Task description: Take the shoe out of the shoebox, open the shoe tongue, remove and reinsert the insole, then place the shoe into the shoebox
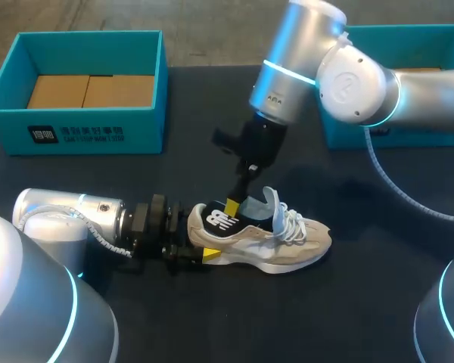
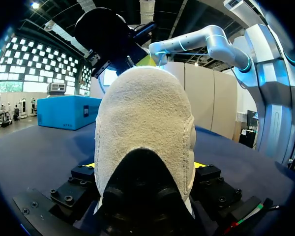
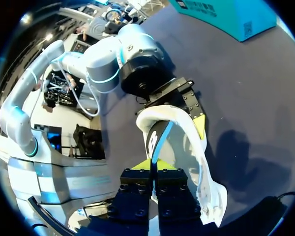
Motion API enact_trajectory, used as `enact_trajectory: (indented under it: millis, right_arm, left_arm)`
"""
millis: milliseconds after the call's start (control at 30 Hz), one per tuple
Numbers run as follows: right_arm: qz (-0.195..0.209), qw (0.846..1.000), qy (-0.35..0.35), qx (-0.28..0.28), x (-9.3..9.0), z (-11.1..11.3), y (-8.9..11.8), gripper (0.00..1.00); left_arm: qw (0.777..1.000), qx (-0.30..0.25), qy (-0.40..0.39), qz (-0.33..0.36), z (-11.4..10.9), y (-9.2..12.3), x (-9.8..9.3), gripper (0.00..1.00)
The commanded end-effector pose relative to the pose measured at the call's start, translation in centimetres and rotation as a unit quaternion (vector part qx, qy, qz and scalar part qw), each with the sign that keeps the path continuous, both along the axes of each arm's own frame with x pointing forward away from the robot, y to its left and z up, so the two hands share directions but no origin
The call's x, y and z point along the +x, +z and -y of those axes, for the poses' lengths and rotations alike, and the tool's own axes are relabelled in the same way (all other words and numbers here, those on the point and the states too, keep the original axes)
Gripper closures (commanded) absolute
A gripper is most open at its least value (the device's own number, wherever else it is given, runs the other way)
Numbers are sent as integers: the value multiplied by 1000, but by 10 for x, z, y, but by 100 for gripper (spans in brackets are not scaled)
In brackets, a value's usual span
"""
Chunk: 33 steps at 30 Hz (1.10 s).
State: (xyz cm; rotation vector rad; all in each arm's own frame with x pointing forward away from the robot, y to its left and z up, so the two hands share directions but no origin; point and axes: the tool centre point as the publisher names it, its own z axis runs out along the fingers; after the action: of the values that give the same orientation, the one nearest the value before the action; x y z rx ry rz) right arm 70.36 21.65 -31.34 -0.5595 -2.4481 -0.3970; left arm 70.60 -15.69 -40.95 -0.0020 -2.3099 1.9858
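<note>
Shoe (image 1: 287, 238) is out of the box and sits on its sole on the tabletop (image 1: 378, 302), toe twd the right side. The tongue (image 1: 271, 198) looks pulled up and the laces (image 1: 291, 219) are loose. L hand (image 1: 200, 242) is clamped on the heel from both sides. R hand (image 3: 151, 166) comes in from above w/ its tips pressed together on the thin insole (image 3: 157, 142), which stands partway out of the shoe's opening. Teal shoebox (image 1: 76, 83) is well apart at the back left, and a second box (image 1: 397, 32) sits behind the R arm. Looks like mid-insole step; can't say if it's coming out or going back in. Risks, imo: the pinch is only on the insole's edge, so it could slip free or buckle if it snags on the collar. A hard tug might twist the shoe in the L grip. The tongue could flop back & block the opening, or the laces could catch the R fingers.
</note>
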Motion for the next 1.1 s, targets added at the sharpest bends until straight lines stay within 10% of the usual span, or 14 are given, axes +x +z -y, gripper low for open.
enact_trajectory:
  millis: [33,867,900,933,1100]
  right_arm:
    - [5,1000,17,10,2,-2,2,100]
    - [43,995,69,58,0,9,9,100]
    - [41,995,71,60,1,8,9,96]
    - [40,995,72,60,1,7,9,72]
    - [32,995,75,56,2,6,9,64]
  left_arm:
    - [1000,0,0,0,0,1,0,100]
    - [1000,0,0,0,0,1,0,100]
    - [1000,0,0,0,0,1,0,100]
    - [1000,0,0,0,0,1,0,100]
    - [1000,0,0,0,0,1,0,100]
